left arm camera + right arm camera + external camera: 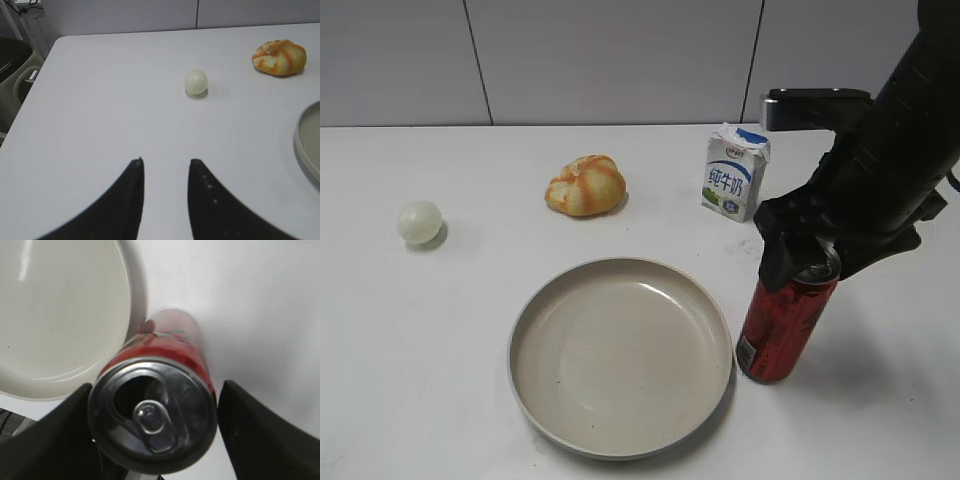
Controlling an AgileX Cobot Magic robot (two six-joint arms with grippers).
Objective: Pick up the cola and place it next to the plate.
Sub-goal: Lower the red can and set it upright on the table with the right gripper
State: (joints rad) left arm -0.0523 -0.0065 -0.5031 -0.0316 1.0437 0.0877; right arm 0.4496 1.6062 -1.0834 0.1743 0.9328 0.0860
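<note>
One can matters here: the cola [786,325] stands upright on the table [420,350], long axis vertical, just to the right of the plate [620,355], very near its rim but whether they touch I cannot tell. The right gripper [800,262] sits straight over the can's top, fingers down either side of the upper body. In the right wrist view the left finger looks pressed against the can [155,410] while a slim gap of table shows before the right finger [265,435], so it reads as loosened or mid-release; can't say firmly if any clamp remains. Can looks already set down beside the plate, so my guess is placement is basically done and the next move is spread wider and lift straight up; any sideways drag could tip a tall slim can.

Left gripper [165,167] is well apart on the far left, fingers parted, nothing between them, so right arm is the nearer one by far.

Containers: plate holds nothing. Milk carton [735,170] stands behind the can, contents not visible. Bread roll [586,186] and pale ball [420,222] lie loose on the table, outside the plate
</note>
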